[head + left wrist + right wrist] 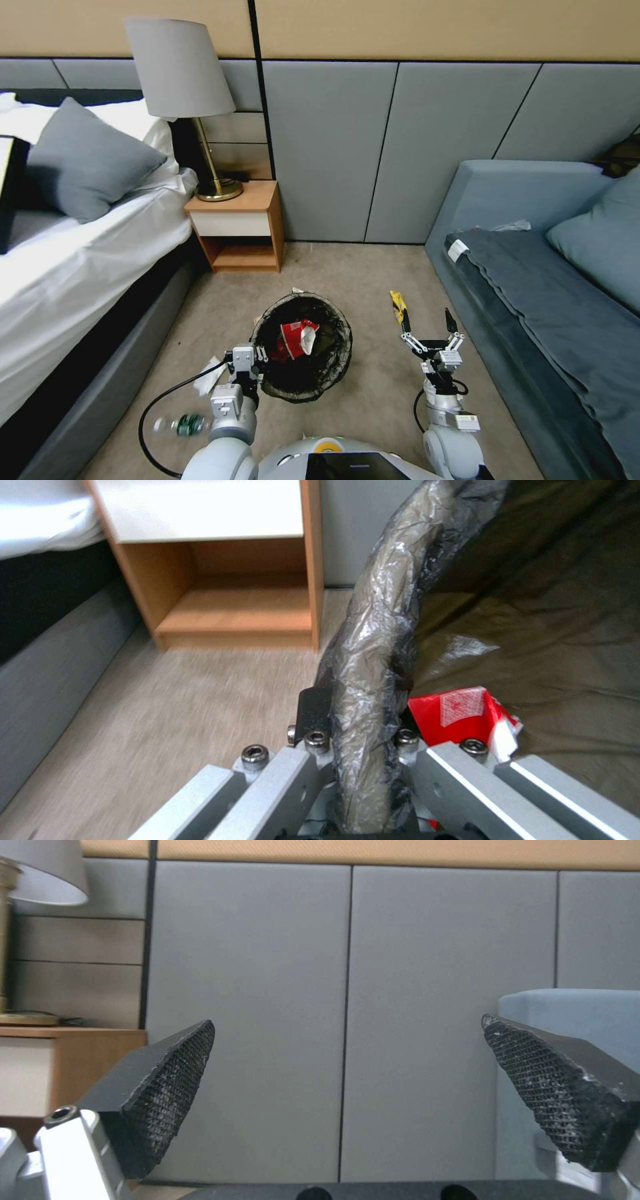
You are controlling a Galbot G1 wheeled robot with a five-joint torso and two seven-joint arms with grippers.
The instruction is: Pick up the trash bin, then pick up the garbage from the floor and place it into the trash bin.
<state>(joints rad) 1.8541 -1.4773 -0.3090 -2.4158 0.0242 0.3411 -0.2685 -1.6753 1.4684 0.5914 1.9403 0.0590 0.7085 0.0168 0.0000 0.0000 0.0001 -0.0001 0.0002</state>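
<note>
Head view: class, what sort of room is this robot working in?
Probably a hotel-style bedroom: a made bed, a nightstand carrying a lamp, and a grey sofa opposite.

The floor [347, 267] is beige carpet between bed and sofa. On it lie a yellow wrapper [398, 305] near the sofa edge, a white tissue [211, 375] and a green-labelled bottle [183, 424] near the bed edge, and a nightstand [240, 230] against the wall.
</note>
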